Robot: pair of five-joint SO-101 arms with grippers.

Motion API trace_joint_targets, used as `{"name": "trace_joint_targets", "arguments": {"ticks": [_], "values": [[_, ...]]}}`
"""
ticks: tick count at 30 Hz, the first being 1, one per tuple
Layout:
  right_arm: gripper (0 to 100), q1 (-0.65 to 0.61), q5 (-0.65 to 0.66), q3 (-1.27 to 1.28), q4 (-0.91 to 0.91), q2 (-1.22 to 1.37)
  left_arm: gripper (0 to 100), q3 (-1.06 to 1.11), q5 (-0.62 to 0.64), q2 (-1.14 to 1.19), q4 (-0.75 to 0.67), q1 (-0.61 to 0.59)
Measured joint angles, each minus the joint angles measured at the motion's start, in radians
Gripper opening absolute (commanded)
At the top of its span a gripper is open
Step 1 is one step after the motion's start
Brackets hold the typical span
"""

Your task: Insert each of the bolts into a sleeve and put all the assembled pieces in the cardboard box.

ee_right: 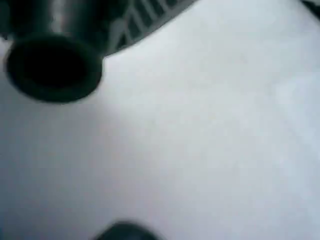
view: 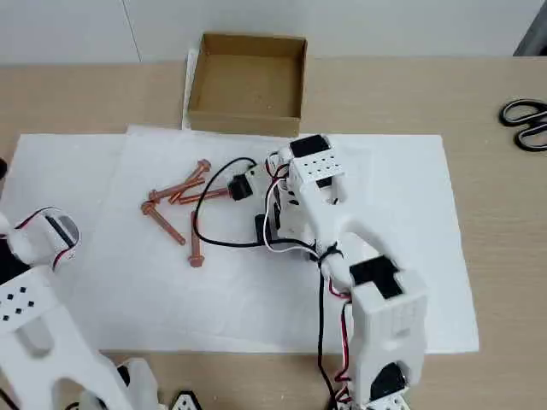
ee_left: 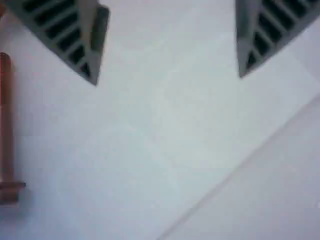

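Several copper bolts (view: pixel 178 205) lie loose on the white paper (view: pixel 128 282), left of centre. My right gripper (view: pixel 242 185) sits just right of them, shut on a black flanged sleeve (ee_right: pixel 52 70) whose open bore faces the wrist camera; a ribbed finger (ee_right: pixel 150 12) shows beside it. The left arm (view: pixel 43 239) stands at the paper's near left edge. In the left wrist view my left gripper (ee_left: pixel 167 77) is open over bare paper, with one copper bolt (ee_left: pixel 6 130) lying off to one side of its fingers (ee_left: pixel 80 45). The cardboard box (view: pixel 248 111) stands open at the back.
A black cable (view: pixel 209 235) loops from the right arm across the paper close to the bolts. Scissors (view: pixel 526 124) lie on the wooden table at the far right. A dark shape (ee_right: pixel 125 232) sits at the edge of the right wrist view.
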Motion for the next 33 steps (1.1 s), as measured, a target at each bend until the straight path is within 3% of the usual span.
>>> {"name": "trace_joint_targets", "arguments": {"ticks": [8, 15, 23, 26, 33], "values": [[0.4, -0.002, -0.078, 0.000, 0.009, -0.269, 17, 0.000, -0.250, 0.002, 0.000, 0.150], [0.4, 0.052, -0.132, 0.000, 0.009, -0.422, 17, 0.000, -0.245, 0.060, -0.003, 0.222], [0.4, 0.117, -0.153, 0.002, 0.012, -0.440, 17, -0.198, -0.244, 0.479, 0.021, 0.267], [0.4, 0.121, -0.160, 0.002, 0.012, -0.440, 17, -0.304, -0.218, 0.620, 0.025, 0.311], [0.4, 0.121, -0.160, 0.002, 0.014, -0.440, 17, -0.463, 0.048, 0.888, -0.011, 0.405]]}}
